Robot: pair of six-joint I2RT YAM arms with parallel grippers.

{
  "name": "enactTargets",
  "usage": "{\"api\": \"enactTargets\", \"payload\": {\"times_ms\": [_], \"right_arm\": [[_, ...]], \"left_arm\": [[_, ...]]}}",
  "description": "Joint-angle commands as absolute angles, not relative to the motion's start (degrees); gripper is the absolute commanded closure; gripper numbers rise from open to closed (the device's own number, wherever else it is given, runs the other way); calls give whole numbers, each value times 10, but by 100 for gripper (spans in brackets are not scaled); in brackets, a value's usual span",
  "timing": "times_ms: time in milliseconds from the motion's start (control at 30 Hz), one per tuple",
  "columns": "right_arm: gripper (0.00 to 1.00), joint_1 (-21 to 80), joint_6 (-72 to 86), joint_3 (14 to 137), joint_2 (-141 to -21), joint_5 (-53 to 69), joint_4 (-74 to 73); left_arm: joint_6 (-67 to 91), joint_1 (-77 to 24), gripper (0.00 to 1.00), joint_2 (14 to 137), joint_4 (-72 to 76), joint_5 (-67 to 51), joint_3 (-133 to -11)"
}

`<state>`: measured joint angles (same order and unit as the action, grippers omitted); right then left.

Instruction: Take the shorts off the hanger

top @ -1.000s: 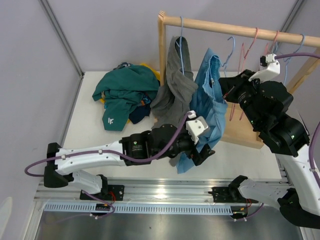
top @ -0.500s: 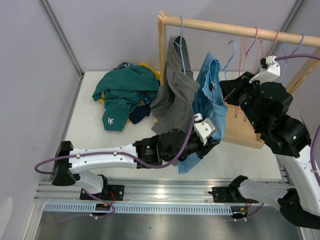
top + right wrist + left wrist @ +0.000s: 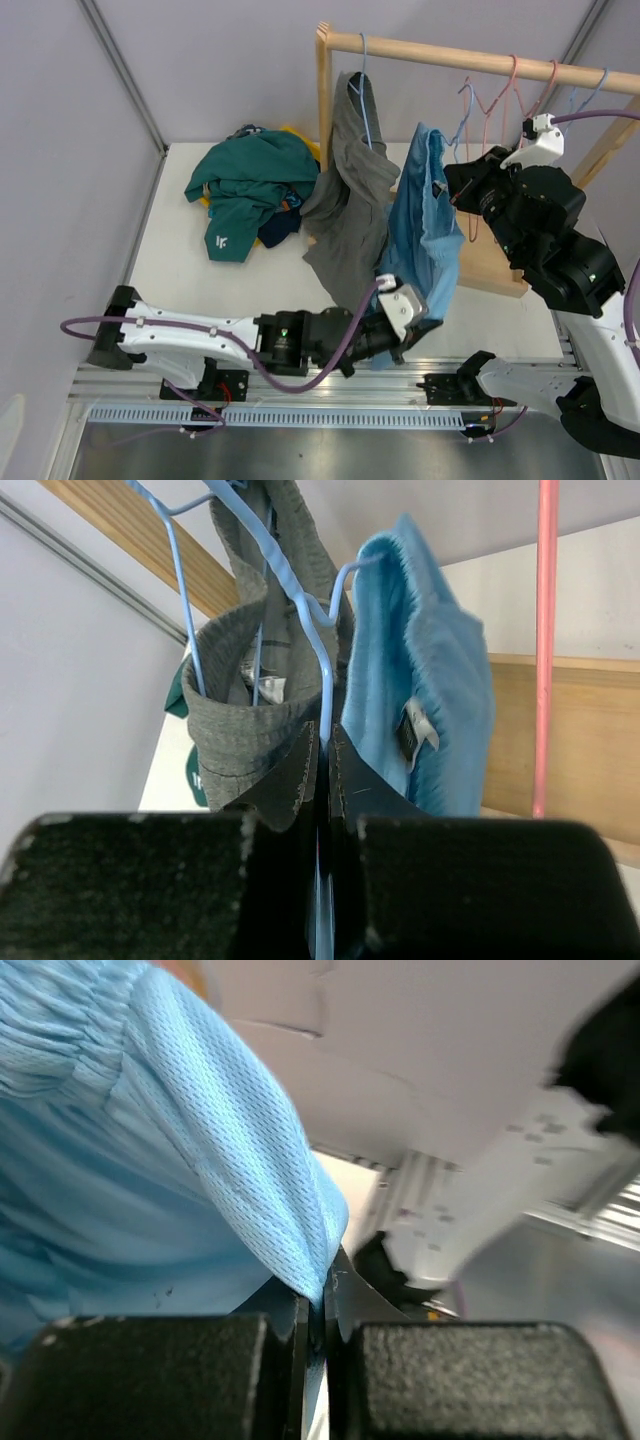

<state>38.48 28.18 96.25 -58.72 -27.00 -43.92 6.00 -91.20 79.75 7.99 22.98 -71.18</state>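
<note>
The light blue shorts (image 3: pixel 420 225) hang on a blue wire hanger (image 3: pixel 300 600) under the wooden rail (image 3: pixel 470 58), stretched down toward the near edge. My left gripper (image 3: pixel 403 322) is shut on them near the waistband; mesh fabric (image 3: pixel 250 1190) is pinched between the fingers (image 3: pixel 322 1298). My right gripper (image 3: pixel 456 188) is shut on the blue hanger's wire (image 3: pixel 325 745), next to the shorts' waistband (image 3: pixel 420 680). Grey shorts (image 3: pixel 350 200) hang on another blue hanger just to the left (image 3: pixel 250 725).
A heap of dark teal-green, navy and printed shorts (image 3: pixel 245 185) lies on the table at the back left. Empty pink and blue hangers (image 3: pixel 500 90) hang on the rail to the right. A wooden upright (image 3: pixel 324 90) stands behind the grey shorts.
My left gripper has shut on the light blue shorts near the waistband and moved toward the near edge, drawing the fabric down. The right gripper kept its hold on the hanger.
</note>
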Motion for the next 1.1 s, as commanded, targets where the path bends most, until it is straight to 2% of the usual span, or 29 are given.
{"api": "enactTargets", "payload": {"times_ms": [0,100,333,433,667,800,933,1067], "right_arm": [[100,381,256,994,-595,-326,-368],[100,372,245,1003,-602,-329,-359],[100,365,250,1027,-604,-320,-384],[100,366,272,1046,-592,-304,-418],[100,367,347,1061,-520,-244,-554],[100,366,371,1098,-484,-244,-627],[100,365,367,1143,-487,-250,-660],[100,365,338,1180,-528,-257,-638]], "left_arm": [[63,-1008,100,780,81,236,-707],[68,-1057,100,815,76,250,-708],[104,-1066,100,861,105,268,-688],[110,-1036,100,875,89,309,-698],[124,-855,100,888,12,351,-765],[120,-784,100,938,-79,347,-909],[121,-772,100,943,-125,342,-947],[163,-834,100,879,-123,348,-869]]}}
